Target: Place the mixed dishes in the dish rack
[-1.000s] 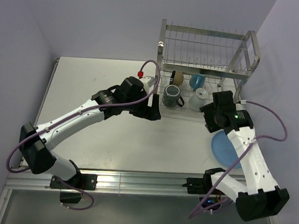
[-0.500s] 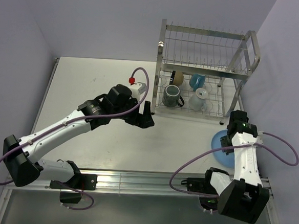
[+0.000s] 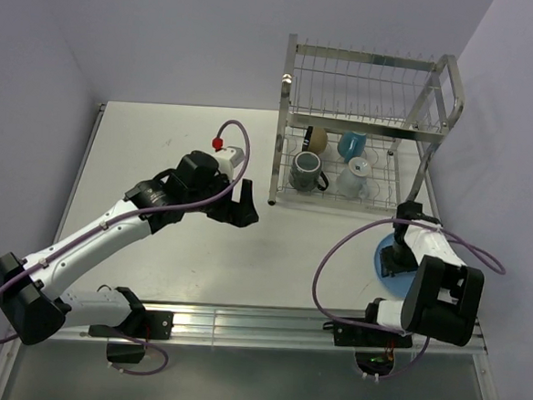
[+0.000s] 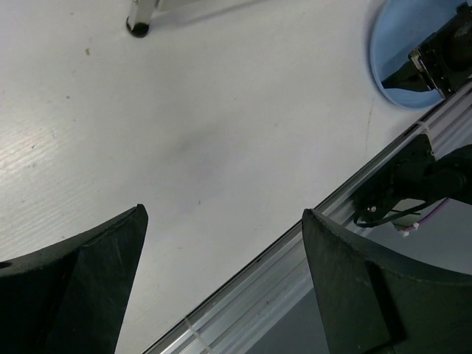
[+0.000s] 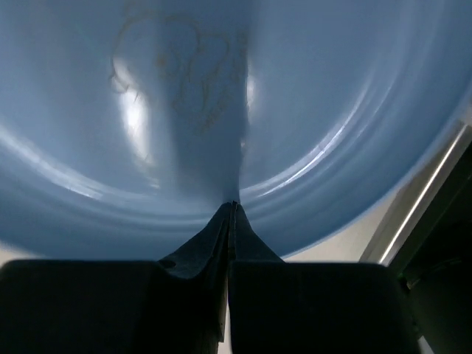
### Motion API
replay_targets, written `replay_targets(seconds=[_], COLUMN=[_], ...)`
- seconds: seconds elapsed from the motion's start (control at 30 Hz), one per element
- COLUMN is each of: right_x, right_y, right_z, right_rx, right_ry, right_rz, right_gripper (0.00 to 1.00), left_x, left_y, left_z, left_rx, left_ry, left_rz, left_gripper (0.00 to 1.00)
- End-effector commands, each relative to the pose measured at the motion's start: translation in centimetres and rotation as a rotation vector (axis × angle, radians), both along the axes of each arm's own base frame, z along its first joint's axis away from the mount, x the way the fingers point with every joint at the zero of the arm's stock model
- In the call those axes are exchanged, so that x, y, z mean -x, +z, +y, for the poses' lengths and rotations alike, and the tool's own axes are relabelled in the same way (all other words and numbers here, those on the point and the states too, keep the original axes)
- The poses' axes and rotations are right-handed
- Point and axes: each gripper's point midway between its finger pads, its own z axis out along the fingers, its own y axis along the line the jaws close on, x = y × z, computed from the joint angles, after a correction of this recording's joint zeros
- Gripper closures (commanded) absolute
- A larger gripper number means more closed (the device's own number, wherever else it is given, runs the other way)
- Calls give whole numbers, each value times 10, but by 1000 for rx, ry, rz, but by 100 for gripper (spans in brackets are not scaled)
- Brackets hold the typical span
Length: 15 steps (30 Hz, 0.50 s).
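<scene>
From above, my right tool [image 3: 394, 261] sat closed, tip down on the flat plate [image 3: 385, 274] near the table [image 3: 160, 156] edge; pushing could skid it off. Mugs [image 3: 305, 171] crowded the rack [image 3: 289, 73] bottom tier. Left wrist: the left tool [image 4: 221, 214] gaped empty over the table. Right wrist: closed on nothing, the plate just beyond.

White table [image 3: 160, 147], aluminium rail [image 3: 239, 324] along it, lavender walls [image 3: 168, 37].
</scene>
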Motion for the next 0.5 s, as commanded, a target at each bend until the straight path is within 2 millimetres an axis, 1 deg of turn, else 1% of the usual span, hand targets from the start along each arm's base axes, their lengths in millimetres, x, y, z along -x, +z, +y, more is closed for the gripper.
replay_targets(seconds=[0.0, 0.03, 0.07, 0.13, 0.17, 0.2, 0.23, 0.27, 0.3, 0.37, 0.4, 0.47], right_x=[-7, -7, -9, -11, -12, -14, -15, -17, -23, -25, -32, -31], right_y=[-16, -19, -20, -19, -18, -14, -11, -8, 2, 12, 25, 36], right_z=[26, 36, 53, 80, 94, 116, 128, 139, 157, 175, 191, 201], right_rx=[-91, -114, -135, -189, -212, -252, -280, -304, -322, -341, -355, -349], right_ry=[14, 16, 83, 125, 164, 237, 255, 282, 349, 413, 481, 530], right_rz=[-40, -43, -45, -50, -53, -60, -70, -77, -101, -99, -131, -133], right_gripper=[100, 100, 100, 100, 100, 100, 100, 100, 100, 100, 100, 100], left_x=[0, -2, -2, -4, -5, -5, -5, -6, -7, -8, -8, -8], left_y=[-10, -13, -19, -28, -34, -39, -42, -48, -51, -58, -59, -66], left_z=[14, 17, 17, 19, 18, 19, 18, 18, 17, 12, 7, 1], left_rx=[-39, -46, -54, -63, -74, -82, -87, -101, -101, -98, -82, -71], left_ry=[14, 23, 23, 29, 28, 26, 23, 23, 20, 10, -2, -14], left_rz=[7, 17, 33, 58, 78, 93, 102, 118, 127, 152, 161, 192], left_gripper=[8, 8, 8, 8, 8, 8, 8, 8, 8, 8, 8, 8])
